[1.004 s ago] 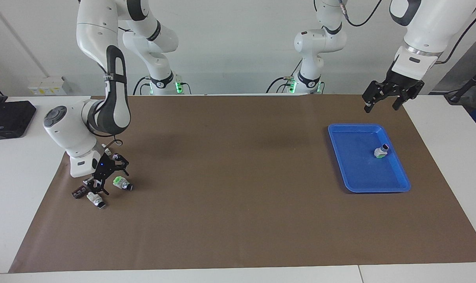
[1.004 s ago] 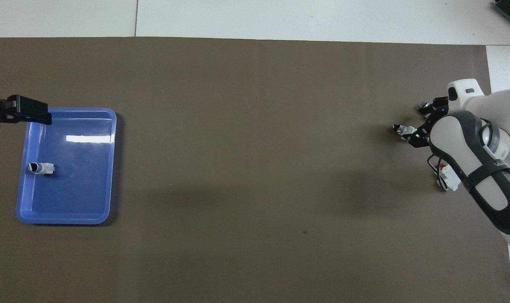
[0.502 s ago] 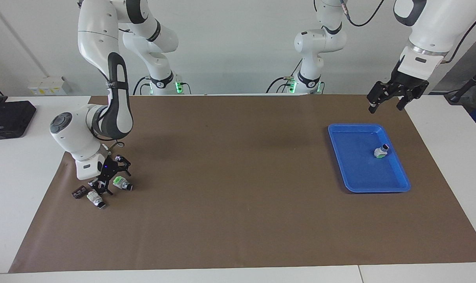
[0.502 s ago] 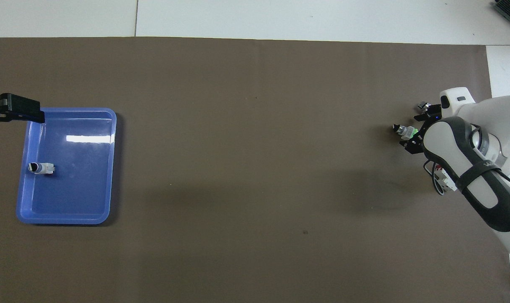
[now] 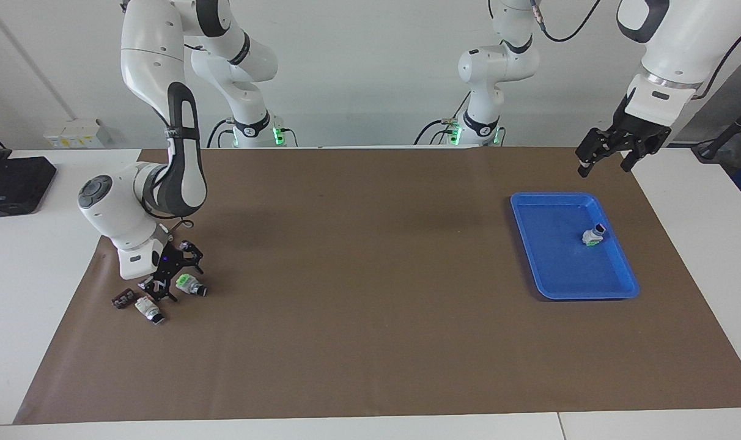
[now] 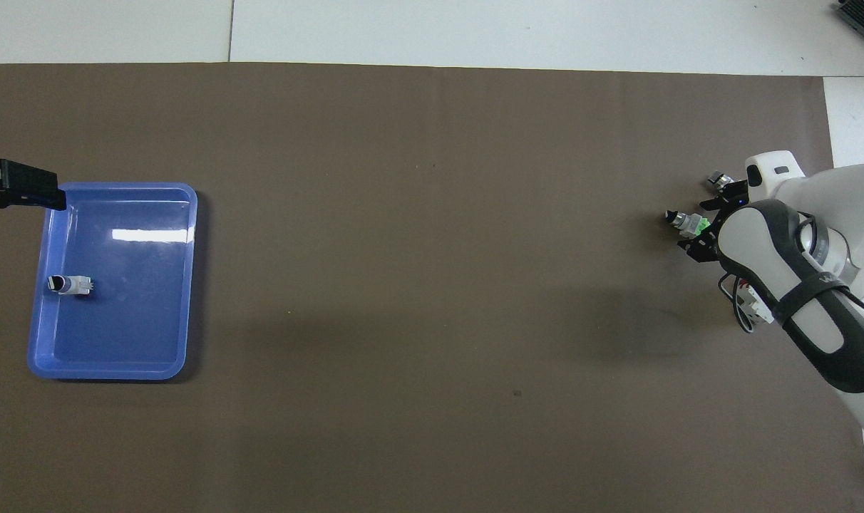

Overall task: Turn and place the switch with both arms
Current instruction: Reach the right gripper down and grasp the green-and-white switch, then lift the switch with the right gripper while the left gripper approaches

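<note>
Nothing here carries writing I can make out. No label, brand, number or sign can be read anywhere.

A brown mat [image 5: 370, 342] is covering most of the white table [image 5: 34, 342]. A blue tray [image 5: 551, 256] is lying on it toward the left arm's end, holding a small white part [image 5: 593, 235]. A black box [image 5: 10, 183] is sitting on the table's edge, off the mat.
</note>
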Tool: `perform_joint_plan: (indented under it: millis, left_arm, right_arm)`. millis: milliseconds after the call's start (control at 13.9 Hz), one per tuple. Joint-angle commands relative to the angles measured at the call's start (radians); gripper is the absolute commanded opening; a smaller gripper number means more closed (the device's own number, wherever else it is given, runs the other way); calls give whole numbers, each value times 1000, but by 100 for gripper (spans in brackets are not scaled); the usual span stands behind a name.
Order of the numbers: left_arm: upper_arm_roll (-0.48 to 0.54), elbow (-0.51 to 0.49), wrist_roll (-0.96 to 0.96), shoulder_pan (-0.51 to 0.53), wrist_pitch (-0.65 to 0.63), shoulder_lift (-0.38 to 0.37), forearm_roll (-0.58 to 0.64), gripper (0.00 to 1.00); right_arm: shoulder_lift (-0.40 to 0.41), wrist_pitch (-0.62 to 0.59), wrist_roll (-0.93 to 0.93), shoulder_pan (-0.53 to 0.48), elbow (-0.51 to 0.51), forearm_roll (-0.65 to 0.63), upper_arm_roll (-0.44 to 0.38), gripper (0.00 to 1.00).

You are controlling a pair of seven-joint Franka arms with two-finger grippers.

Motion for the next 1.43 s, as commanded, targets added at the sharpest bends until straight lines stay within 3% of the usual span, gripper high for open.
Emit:
perform_joint_plan:
  millis: [0,215,430,574,645,789,932,1075,1219,1362]
  left_arm:
    - [-2,-40,11,5,25,-32,-14,100]
    - [-4,-68,9,14,31,-45,-15,100]
    - [-2,-72,8,15,28,-48,-15,100]
    - [-4,-75,9,15,25,-48,-15,100]
    - [-2,-75,9,15,23,-49,-15,100]
    - [-2,-86,9,17,20,-54,-17,100]
    - [-2,-100,11,15,28,-61,-18,100]
    - [-2,-114,11,11,25,-69,-18,99]
    - [-2,-124,11,22,22,-74,-90,91]
    - [-2,-150,11,52,30,-87,-162,92]
  right_arm:
    - [-23,-11,8,-11,-19,-28,1,77]
    - [-24,-11,10,-12,-16,-47,1,65]
    - [-23,-11,10,-11,-14,-53,1,37]
    - [-24,-11,14,-7,-14,-55,1,34]
    - [-24,-13,15,-6,-11,-62,1,2]
    - [-37,-22,37,2,-10,-72,2,0]
    - [-76,-108,-14,8,-4,-113,16,0]
    - [-129,-139,-61,72,30,-119,22,0]
    - [-173,-201,-56,113,44,-113,36,0]
    - [-201,-220,-44,167,45,-72,62,0]
